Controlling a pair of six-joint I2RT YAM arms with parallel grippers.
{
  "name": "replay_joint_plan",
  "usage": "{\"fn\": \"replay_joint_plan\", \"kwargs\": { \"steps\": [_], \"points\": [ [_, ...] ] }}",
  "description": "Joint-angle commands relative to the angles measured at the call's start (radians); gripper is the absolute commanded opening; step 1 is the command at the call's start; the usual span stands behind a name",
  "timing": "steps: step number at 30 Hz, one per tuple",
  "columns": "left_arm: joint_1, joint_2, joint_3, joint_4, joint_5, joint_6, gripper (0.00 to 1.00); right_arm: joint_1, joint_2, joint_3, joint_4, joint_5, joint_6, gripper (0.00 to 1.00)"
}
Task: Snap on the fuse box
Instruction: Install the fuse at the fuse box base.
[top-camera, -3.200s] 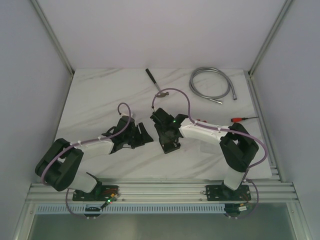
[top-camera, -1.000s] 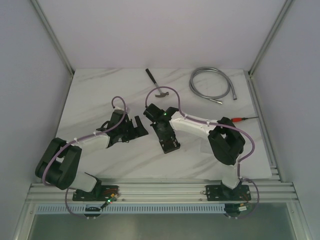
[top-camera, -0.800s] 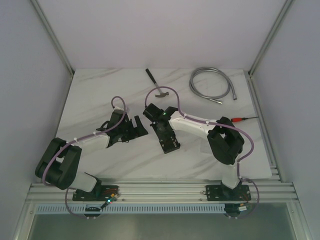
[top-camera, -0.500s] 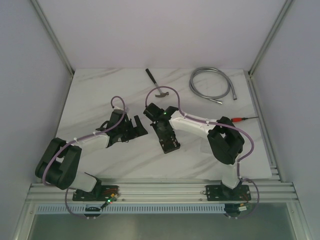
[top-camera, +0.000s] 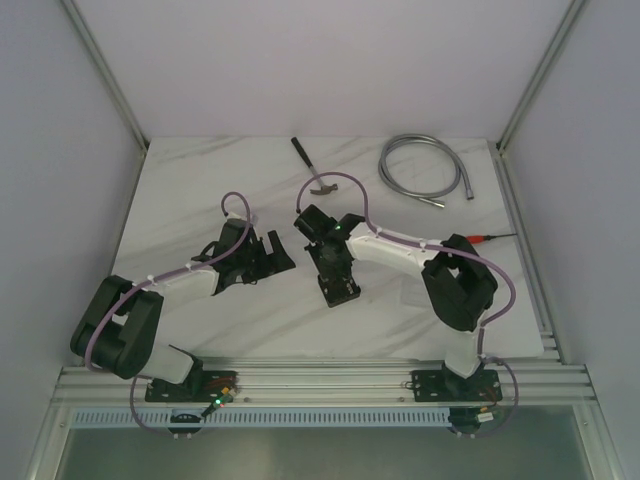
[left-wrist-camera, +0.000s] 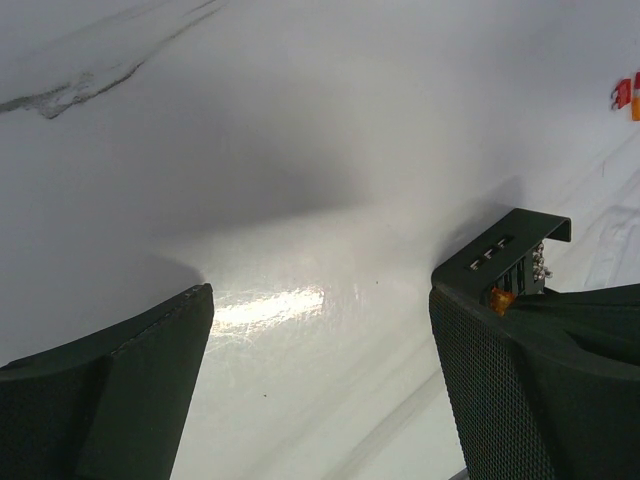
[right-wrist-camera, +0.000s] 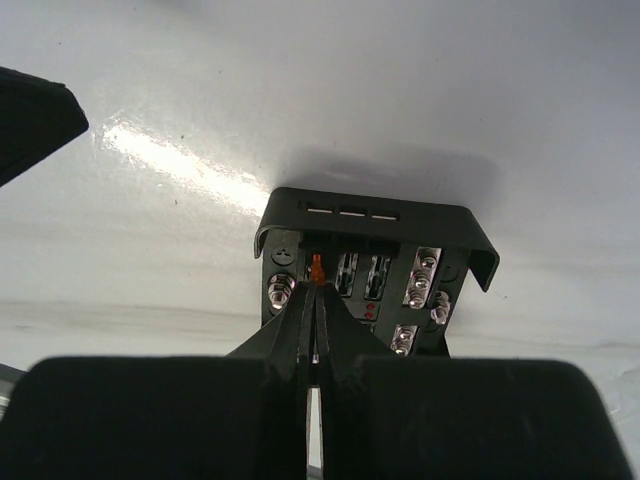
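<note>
Fuse box (top-camera: 340, 283): black, open-topped, flat on the white table (top-camera: 200, 190), a small orange fuse (right-wrist-camera: 317, 268) standing in one slot. Right gripper (right-wrist-camera: 316, 290): over the fuse box, fingers pressed together, tips at the orange fuse; whether they pinch it cannot be told. Left gripper (left-wrist-camera: 320, 292): near the fuse box's left side, fingers spread wide, nothing between them. Hammer (top-camera: 312, 168): beyond the fuse box. Metal hose (top-camera: 420, 170): beyond it, to the right. Screwdriver (top-camera: 487, 238): well to its right.
</note>
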Motion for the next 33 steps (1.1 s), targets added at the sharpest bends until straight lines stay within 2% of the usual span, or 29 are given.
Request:
{"fn": "replay_joint_plan", "kwargs": {
  "steps": [1,13,23,29,33],
  "points": [
    [0.009,0.018,0.001,-0.038,-0.018,0.024,0.98,-0.042,0.102,-0.119,0.076,0.083,-0.028,0.0],
    [0.009,0.011,-0.003,-0.038,-0.02,0.025,0.98,-0.014,0.199,-0.029,0.059,0.092,-0.051,0.0],
    [0.008,0.011,-0.004,-0.036,-0.017,0.02,0.98,-0.001,0.186,-0.226,0.094,0.093,-0.028,0.0],
    [0.009,-0.001,-0.01,-0.037,-0.01,0.012,0.98,0.014,0.278,-0.208,0.086,0.08,-0.029,0.0],
    [0.009,-0.022,-0.027,-0.037,-0.014,0.005,0.98,0.027,0.23,-0.225,0.074,0.072,-0.02,0.0]
  ]
}}
